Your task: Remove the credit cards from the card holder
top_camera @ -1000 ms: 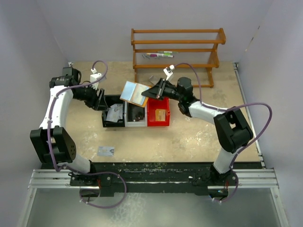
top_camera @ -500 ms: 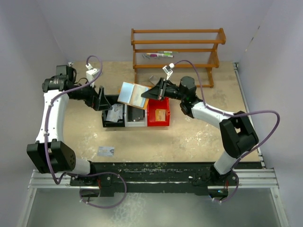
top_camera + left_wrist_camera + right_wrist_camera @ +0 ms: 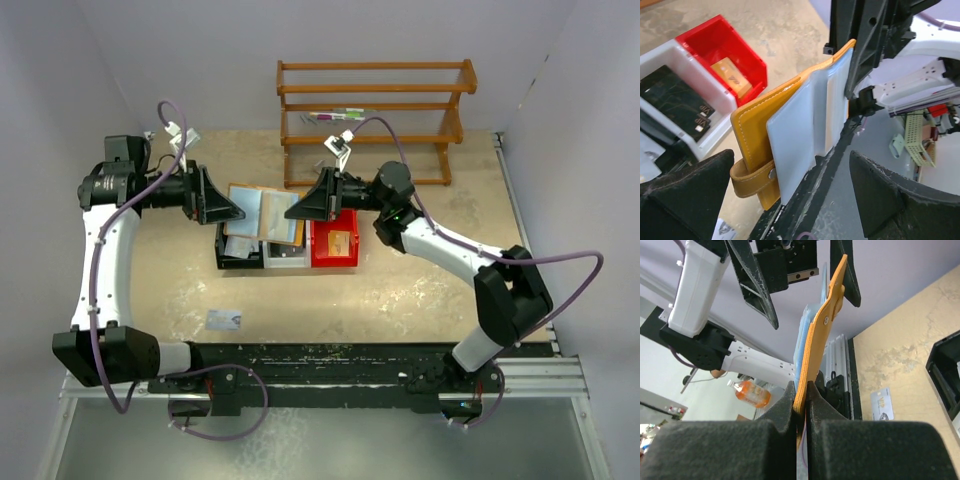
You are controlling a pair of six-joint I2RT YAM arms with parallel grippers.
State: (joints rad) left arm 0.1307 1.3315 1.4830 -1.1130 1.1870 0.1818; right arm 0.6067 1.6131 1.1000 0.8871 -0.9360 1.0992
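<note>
The card holder [image 3: 262, 212] is a tan-orange wallet, held open in the air above the bins, its pale blue-grey sleeves [image 3: 795, 132] showing. My right gripper [image 3: 297, 209] is shut on its right edge, and the right wrist view shows the leather pinched between the pads [image 3: 801, 389]. My left gripper [image 3: 228, 210] is open at the wallet's left end, with its fingers [image 3: 687, 192] on either side of the strap end and not touching it. One pale card [image 3: 224, 319] lies on the table. Another pale card [image 3: 238, 246] lies in the black bin.
Three small bins stand in a row under the wallet: black [image 3: 222, 262], white [image 3: 287, 260] with dark cards [image 3: 675, 100], and red [image 3: 335, 258] with a tan item [image 3: 730, 75]. A wooden rack [image 3: 375, 110] stands at the back.
My left gripper has risen from the black bin and swung right to the wallet's left end. My right gripper has carried the wallet left and laid it flatter and open.
</note>
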